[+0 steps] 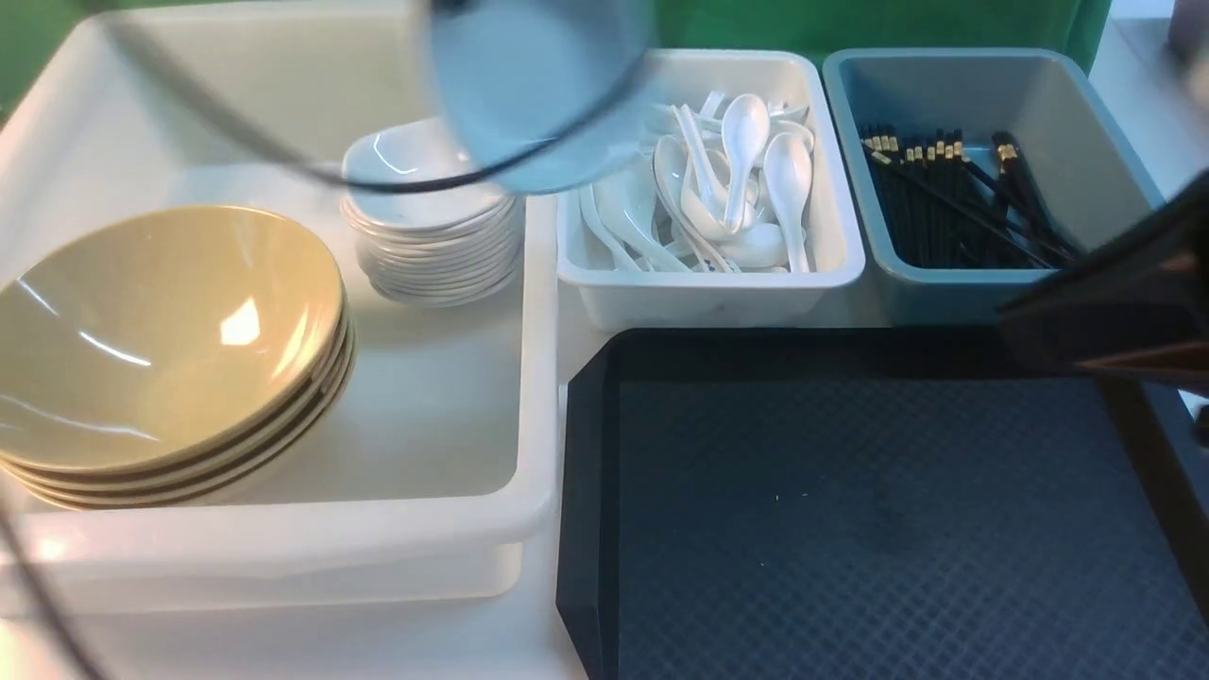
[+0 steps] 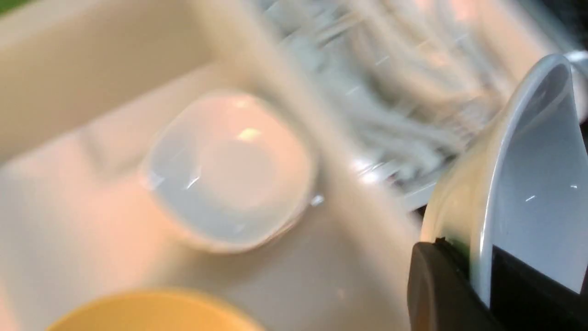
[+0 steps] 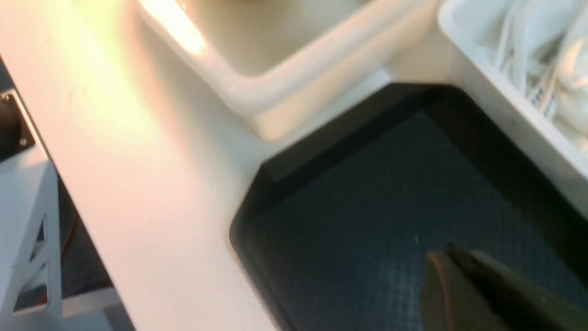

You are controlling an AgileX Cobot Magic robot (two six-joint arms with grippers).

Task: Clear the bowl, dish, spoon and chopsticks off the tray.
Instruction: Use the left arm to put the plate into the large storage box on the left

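In the front view, the glossy white dish (image 1: pixel 538 85) was seen blurred at twelve o'clock, above a stack of white dishes (image 1: pixel 430 236), with some four olive-yellow bowls (image 1: pixel 161 340) stacked at nine o'clock and the black tray (image 1: pixel 850 529) at five o'clock. In the left wrist view, the left gripper (image 2: pixel 477 276) was clamped on that dish's rim. In the right wrist view, the right gripper (image 3: pixel 448 271) was seen pressed together over the tray.
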